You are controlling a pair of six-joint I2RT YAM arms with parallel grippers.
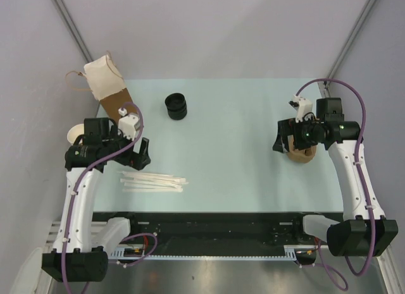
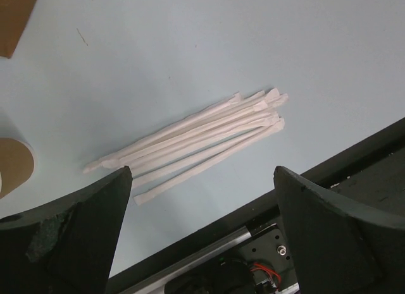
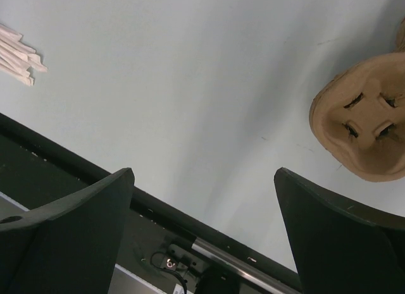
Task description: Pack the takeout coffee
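The takeout coffee shows in no view. My left gripper [image 1: 143,153] [image 2: 202,172] stands open and holds nothing, hovering just above and to the left of a bundle of white wrapped straws [image 1: 154,181] [image 2: 196,139]. On the right side of the mat my right gripper [image 1: 279,138] [image 3: 202,172] is also open and empty, right beside a brown pulp cup carrier [image 1: 304,153] [image 3: 364,126].
A white and brown paper bag [image 1: 109,85] [image 2: 12,16] lies at the back left. A stack of black lids [image 1: 176,106] sits behind the middle. A cream paper cup stack [image 1: 76,133] [image 2: 12,164] lies partly under my left arm. A black rail [image 1: 215,227] runs along the near edge.
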